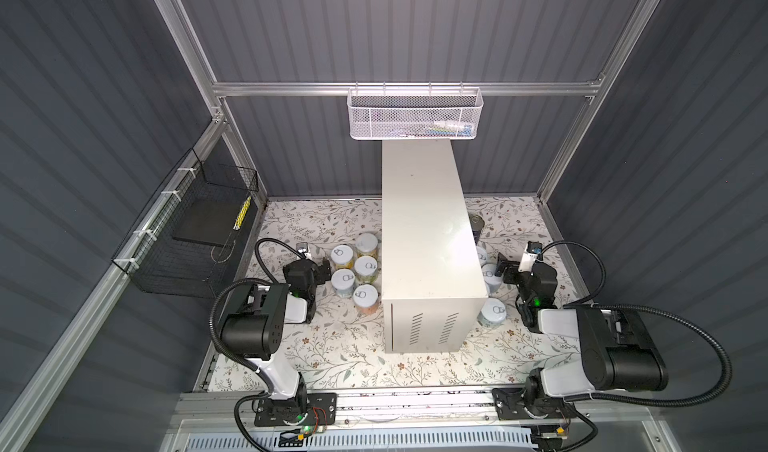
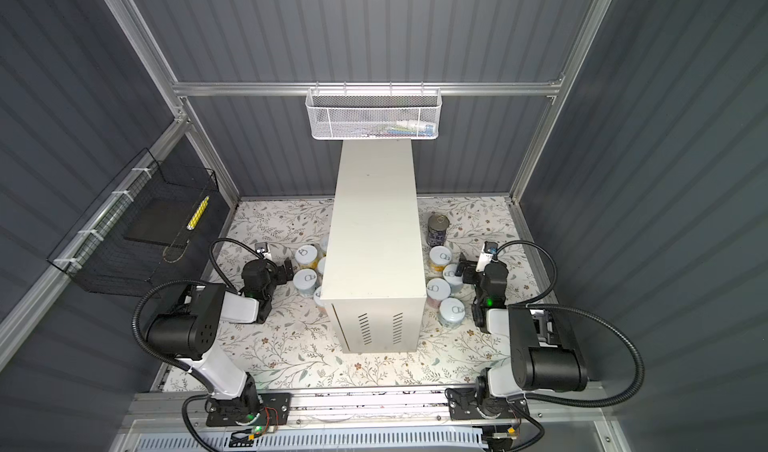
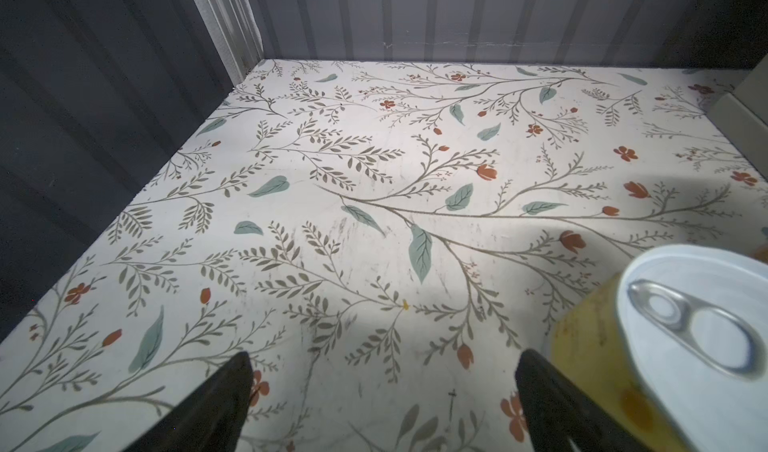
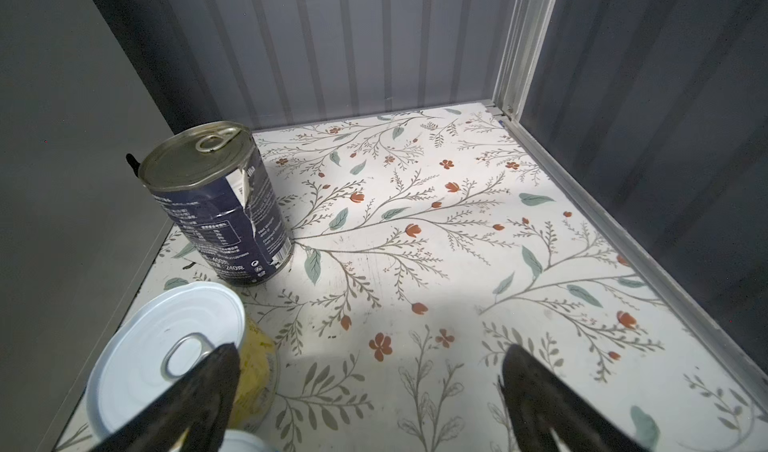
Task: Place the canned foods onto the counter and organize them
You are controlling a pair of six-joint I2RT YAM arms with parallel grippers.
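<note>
- Silver-topped cans (image 1: 365, 266) all stand upright on the flowery floor (image 1: 332, 346). One bunch is left of the tall white box (image 1: 424, 221), and more cans (image 2: 439, 256) are on its right. None are up on the box yet.
- One yellow can (image 3: 590, 371) sits just beside a finger of the left gripper (image 3: 382, 371), off to the side and not between the fingers.
- Another yellow can (image 4: 166, 346) sits the same way by the right gripper (image 4: 370, 366).
- Both grippers are spread wide and hold nothing.
- Each arm is nearest its own bunch.
- Only the right wrist view shows the torn label on the tall dark-blue can (image 4: 220, 208). Only the top views show the bare box top.
</note>
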